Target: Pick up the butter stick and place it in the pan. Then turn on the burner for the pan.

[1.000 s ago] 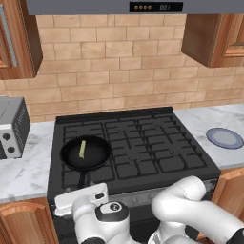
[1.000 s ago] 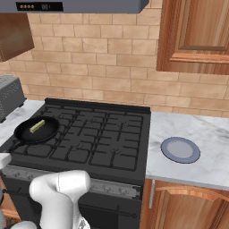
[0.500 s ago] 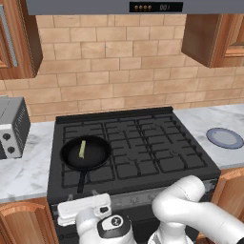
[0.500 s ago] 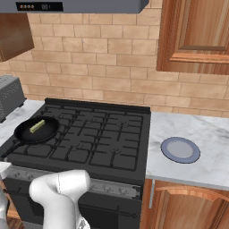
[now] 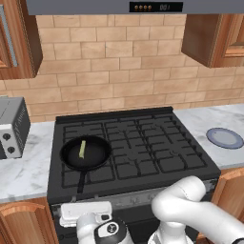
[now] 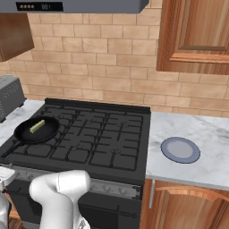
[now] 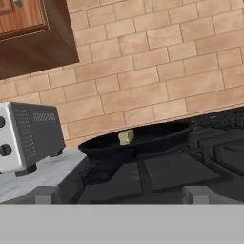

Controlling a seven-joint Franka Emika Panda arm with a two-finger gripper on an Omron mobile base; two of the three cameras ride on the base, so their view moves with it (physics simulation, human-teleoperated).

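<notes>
The pale yellow-green butter stick (image 5: 82, 149) (image 6: 37, 125) (image 7: 126, 137) lies inside the black pan (image 5: 97, 157) (image 6: 48, 133) (image 7: 147, 139). The pan rests on the front left burner of the black cooktop (image 5: 143, 143) (image 6: 103, 134), its long handle (image 5: 81, 181) pointing at the front edge. The burner itself is hidden under the pan. My gripper (image 5: 86, 210) (image 7: 120, 194) hangs low in front of the stove's front left edge. It is level with the grates and faces the pan. Its fingers (image 7: 45, 194) stand wide apart with nothing between them.
A silver toaster oven (image 5: 12, 126) (image 6: 9, 96) (image 7: 28, 136) stands on the marble counter left of the stove. A grey-blue plate (image 5: 225, 138) (image 6: 180, 149) lies on the right counter. Wooden cabinets and a range hood hang above.
The gripper has sunk a little lower in front of the stove's front edge. The pan and the butter stick have not moved.
</notes>
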